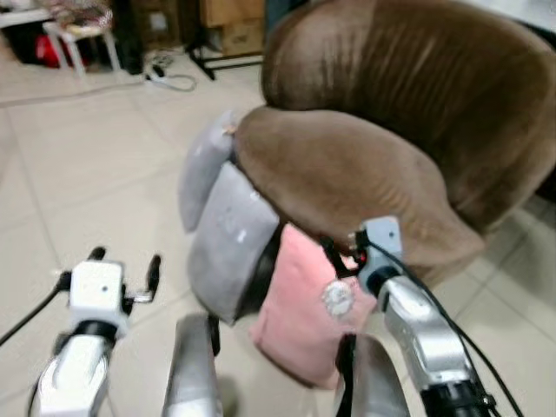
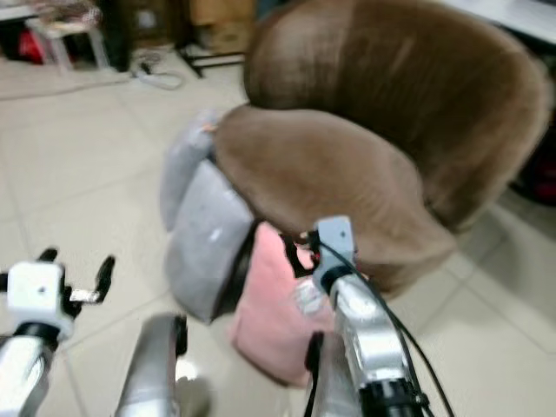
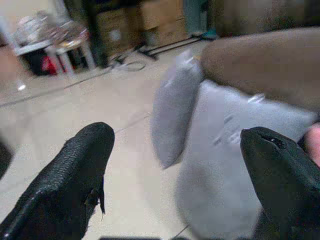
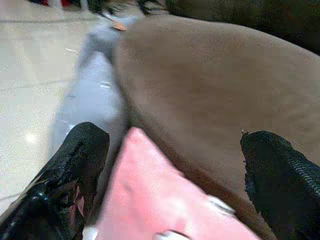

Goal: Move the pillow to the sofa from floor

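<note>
A brown velvet sofa [image 1: 391, 148] — a rounded tub-shaped seat — stands on a pale tiled floor [image 1: 78, 165]. Three pillows lean upright against its front edge, on the floor. The pink pillow [image 1: 304, 313] stands nearest the robot, its top edge touching the sofa's seat front. Just beside it leans a larger grey pillow [image 1: 230, 239], and behind that a second grey pillow [image 1: 204, 169] rests against the sofa's side.

The right gripper [image 4: 165, 185] hangs over the pink pillow's upper edge, between pillow and seat front; its two black fingers [image 4: 75, 160] stand wide apart with nothing between them but the pillow's corner below, and they do not clamp it. The left gripper [image 1: 126, 265] is held out over bare floor, well apart from the pillows — its fingers [image 3: 75, 175] are likewise spread, pointing toward the grey pillows.

Far back by the wall stand a white stool [image 1: 82, 39], cardboard boxes [image 1: 234, 22] and a white cable [image 1: 169, 78] on the floor.
</note>
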You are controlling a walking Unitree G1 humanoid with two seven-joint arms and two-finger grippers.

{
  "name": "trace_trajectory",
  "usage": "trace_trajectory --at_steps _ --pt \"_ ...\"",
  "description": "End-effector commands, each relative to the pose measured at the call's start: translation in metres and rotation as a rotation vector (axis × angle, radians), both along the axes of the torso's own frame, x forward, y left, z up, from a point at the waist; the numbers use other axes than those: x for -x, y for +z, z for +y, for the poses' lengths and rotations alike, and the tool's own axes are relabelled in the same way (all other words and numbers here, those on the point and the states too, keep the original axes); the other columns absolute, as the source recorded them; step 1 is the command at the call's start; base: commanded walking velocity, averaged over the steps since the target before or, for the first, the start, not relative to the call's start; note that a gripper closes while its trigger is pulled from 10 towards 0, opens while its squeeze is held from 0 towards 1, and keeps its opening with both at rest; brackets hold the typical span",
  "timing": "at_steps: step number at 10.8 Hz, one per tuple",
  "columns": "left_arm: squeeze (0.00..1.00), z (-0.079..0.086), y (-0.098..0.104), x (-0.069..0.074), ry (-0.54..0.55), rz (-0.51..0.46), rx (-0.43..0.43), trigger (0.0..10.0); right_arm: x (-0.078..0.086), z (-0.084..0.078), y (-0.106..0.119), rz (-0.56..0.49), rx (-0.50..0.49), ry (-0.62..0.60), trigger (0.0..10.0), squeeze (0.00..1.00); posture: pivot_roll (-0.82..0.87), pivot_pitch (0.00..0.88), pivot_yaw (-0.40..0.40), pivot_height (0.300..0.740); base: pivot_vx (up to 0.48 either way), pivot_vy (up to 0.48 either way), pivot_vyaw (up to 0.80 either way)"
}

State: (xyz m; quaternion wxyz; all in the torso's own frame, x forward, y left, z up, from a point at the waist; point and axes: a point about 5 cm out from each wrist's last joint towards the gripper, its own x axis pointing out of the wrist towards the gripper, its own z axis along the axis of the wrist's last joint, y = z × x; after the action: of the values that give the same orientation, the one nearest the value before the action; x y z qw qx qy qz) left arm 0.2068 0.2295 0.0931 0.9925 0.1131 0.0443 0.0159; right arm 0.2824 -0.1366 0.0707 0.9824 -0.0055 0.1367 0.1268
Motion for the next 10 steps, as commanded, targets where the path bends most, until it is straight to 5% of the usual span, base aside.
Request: trace_trajectory --at_steps 1,3,4,7,10 --pt "0.0 -0.002 0.0 -0.001 -0.005 0.004 -0.003 10.0 -0.001 -0.01 -0.001 0.001 0.018 -0.038 10.0 0.0 0.02 0.0 -0.068 0.486 0.0 0.0 0.0" --pt "0.0 -0.004 -0.001 0.0 -0.038 0.021 -0.017 10.0 -0.004 -0.012 0.0 -0.006 0.013 -0.037 10.0 0.0 0.02 0.0 -0.065 0.486 0.0 0.0 0.0" --pt "0.0 -0.005 -0.002 -0.001 -0.054 0.027 -0.021 10.0 -0.005 -0.015 0.001 -0.009 0.009 -0.042 10.0 1.0 0.02 0.0 -0.065 0.486 0.0 0.0 0.0" --pt "0.0 -0.008 -0.003 -0.004 -0.117 0.044 -0.024 10.0 -0.015 -0.013 0.009 -0.049 -0.034 0.068 10.0 1.0 0.02 0.0 -0.059 0.486 0.0 0.0 0.0" --pt "0.0 -0.008 -0.002 -0.01 -0.188 0.059 -0.035 10.0 -0.021 -0.014 -0.002 -0.008 -0.002 0.034 10.0 1.0 0.02 0.0 -0.049 0.486 0.0 0.0 0.0"
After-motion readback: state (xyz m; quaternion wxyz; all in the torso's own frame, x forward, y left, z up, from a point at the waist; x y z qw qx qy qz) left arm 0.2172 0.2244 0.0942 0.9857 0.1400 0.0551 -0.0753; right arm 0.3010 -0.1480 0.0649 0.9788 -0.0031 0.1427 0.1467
